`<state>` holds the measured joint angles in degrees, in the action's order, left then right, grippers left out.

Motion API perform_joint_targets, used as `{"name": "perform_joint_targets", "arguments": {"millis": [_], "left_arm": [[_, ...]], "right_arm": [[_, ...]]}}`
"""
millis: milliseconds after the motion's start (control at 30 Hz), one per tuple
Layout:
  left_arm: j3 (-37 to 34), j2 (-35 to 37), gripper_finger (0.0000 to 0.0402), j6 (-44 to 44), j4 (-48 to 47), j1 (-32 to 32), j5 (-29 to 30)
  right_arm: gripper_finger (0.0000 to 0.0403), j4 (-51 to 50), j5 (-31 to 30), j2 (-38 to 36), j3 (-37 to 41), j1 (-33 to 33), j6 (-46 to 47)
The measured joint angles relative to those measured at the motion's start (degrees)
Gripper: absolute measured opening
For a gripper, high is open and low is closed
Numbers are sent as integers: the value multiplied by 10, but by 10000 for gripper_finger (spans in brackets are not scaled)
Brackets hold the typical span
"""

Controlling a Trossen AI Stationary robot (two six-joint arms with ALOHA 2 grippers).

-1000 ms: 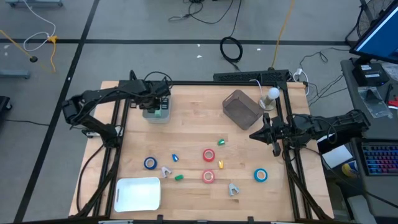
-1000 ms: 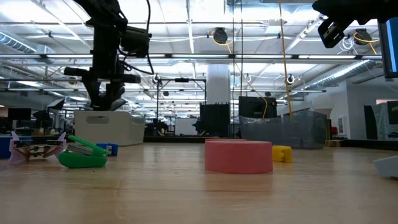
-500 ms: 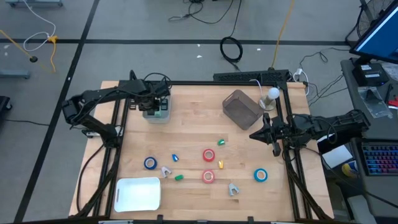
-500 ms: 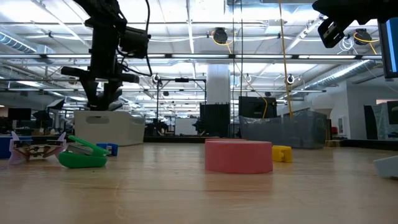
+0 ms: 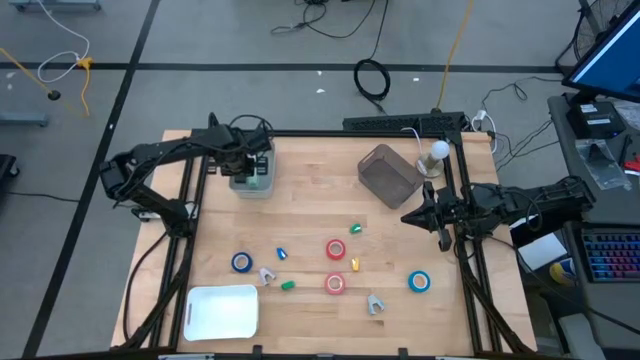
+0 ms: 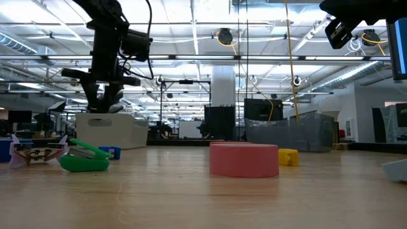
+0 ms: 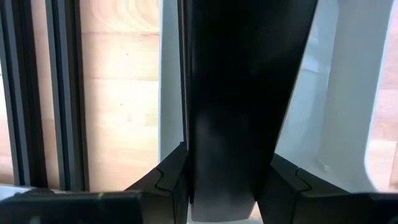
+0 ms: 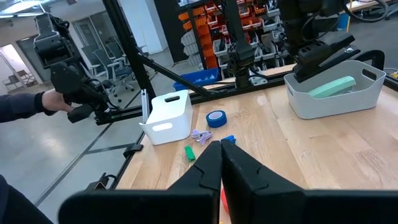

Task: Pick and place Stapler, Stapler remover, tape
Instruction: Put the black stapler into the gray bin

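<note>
A placing step is judged under way: the left claw [image 5: 250,170], partly open, is held over the grey bin [image 5: 252,186]; the red tape [image 5: 336,249] is left mid-surface, to be fetched next

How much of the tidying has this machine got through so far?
Barely started. One green stapler already lies in the grey bin. The left gripper hangs over that bin; the right gripper waits at the table's edge. The red tape rolls, blue tape rolls and small staplers lie loose on the table.
</note>
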<state>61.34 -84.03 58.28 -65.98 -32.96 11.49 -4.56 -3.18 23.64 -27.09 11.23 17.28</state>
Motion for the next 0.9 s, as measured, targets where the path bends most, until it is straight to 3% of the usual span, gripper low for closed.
{"name": "perform_joint_targets", "arguments": {"millis": [900], "left_arm": [[-1, -49, 134, -22, 10, -6, -49]], "right_arm": [[1, 0, 0, 0, 0, 0, 0]]}}
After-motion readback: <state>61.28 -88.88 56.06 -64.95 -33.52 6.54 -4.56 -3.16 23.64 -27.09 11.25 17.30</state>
